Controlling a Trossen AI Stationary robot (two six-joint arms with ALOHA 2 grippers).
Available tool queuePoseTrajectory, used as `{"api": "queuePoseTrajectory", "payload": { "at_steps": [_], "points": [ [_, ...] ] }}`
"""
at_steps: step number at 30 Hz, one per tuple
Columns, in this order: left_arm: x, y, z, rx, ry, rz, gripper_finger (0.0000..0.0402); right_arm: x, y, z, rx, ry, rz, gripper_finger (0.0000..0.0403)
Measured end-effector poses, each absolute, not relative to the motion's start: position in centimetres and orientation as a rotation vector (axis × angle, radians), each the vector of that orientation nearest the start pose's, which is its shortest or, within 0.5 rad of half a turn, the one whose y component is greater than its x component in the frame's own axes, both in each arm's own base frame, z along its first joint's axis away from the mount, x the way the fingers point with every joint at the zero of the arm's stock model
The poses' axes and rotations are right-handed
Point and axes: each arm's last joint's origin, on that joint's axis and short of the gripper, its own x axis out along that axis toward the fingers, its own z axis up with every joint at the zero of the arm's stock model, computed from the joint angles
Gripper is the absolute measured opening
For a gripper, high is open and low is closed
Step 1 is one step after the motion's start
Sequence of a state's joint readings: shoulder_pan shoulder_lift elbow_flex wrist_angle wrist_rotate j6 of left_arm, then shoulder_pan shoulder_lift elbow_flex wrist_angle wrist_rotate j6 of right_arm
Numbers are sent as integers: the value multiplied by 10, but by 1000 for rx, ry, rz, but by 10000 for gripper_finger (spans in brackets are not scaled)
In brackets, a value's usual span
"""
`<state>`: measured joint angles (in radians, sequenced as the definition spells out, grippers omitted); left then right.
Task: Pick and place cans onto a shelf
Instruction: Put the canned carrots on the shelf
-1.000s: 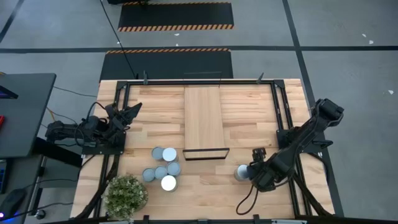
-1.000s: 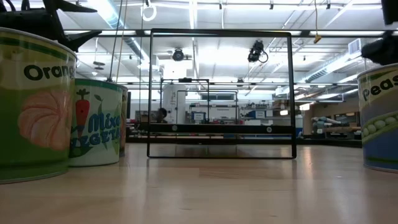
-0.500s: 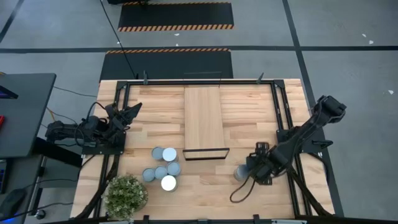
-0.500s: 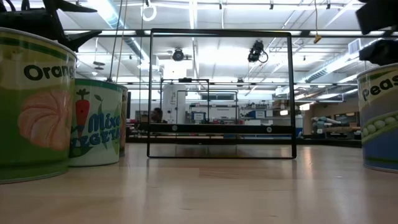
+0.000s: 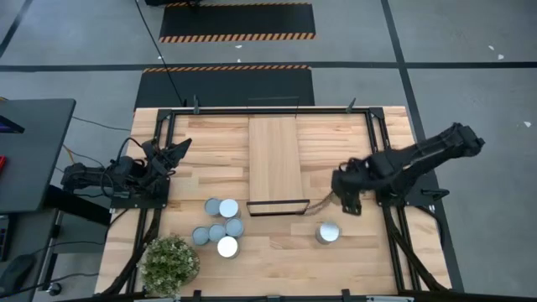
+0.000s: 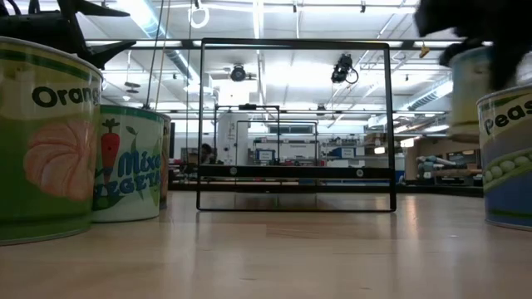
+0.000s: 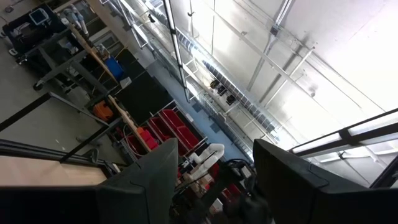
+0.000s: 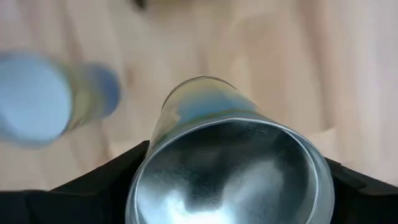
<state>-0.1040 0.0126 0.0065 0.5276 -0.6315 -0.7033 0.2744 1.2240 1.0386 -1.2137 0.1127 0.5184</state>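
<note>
My right gripper (image 5: 342, 195) hangs over the table to the right of the shelf's near end, shut on a silvery can (image 8: 230, 168). The low view shows that can (image 6: 470, 79) lifted. A second can (image 5: 328, 232), labelled with peas (image 6: 509, 158), stands on its base on the table. Several more cans (image 5: 220, 228) stand in a cluster at the near left. The shelf (image 5: 275, 164) is a light-wood board lying at the table's middle, with a black frame (image 5: 277, 205) at its near end. My left gripper (image 5: 172, 151) waits open at the left edge, pointing upward. My right gripper pinches the can between its two fingers by opposite sides of its wall (image 8: 155, 143), just below the top rim. The fingers (image 8: 106, 183) come from above, pointing down. The can hangs upright below them, lifted clear of the table.
A bushy potted plant (image 5: 170, 262) stands at the near left corner, beside the can cluster. Black rails (image 5: 379, 151) run along both sides of the table. Bare wood lies between the shelf and the right rail.
My right gripper has risen and gone toward the table's far edge, from beside the peas can to a spot next to the shelf's near end. It has lifted a can clear of the table. The peas can has stayed in place.
</note>
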Motion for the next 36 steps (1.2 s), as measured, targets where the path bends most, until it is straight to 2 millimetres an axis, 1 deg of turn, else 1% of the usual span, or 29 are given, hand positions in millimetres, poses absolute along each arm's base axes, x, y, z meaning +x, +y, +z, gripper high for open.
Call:
{"api": "queuePoseTrajectory", "payload": {
  "at_steps": [6, 11, 16, 19, 24, 28, 32, 36],
  "points": [
    [82, 9, 211, -862, -660, 324, 215, 229, 8, 289, 79, 1314, -271, 331],
    [82, 9, 211, -866, -660, 323, 215, 260, -32, 298, 58, 1274, -307, 331],
    [82, 9, 210, -869, -651, 325, 215, 287, -68, 305, 45, 1258, -364, 332],
    [85, 8, 209, -832, -527, 375, 215, 302, -88, 306, 44, 1260, -385, 332],
    [85, 8, 223, -792, -349, 443, 215, 323, -118, 303, 44, 1254, -339, 332],
    [84, 9, 239, -719, -244, 486, 215, 332, -141, 296, -2, 1279, -310, 332],
    [88, 10, 247, -680, -84, 566, 215, 337, -156, 287, -53, 1314, -271, 332],
    [95, 12, 257, -643, 17, 630, 215, 343, -163, 276, -117, 1342, -215, 332]
  ]
}}
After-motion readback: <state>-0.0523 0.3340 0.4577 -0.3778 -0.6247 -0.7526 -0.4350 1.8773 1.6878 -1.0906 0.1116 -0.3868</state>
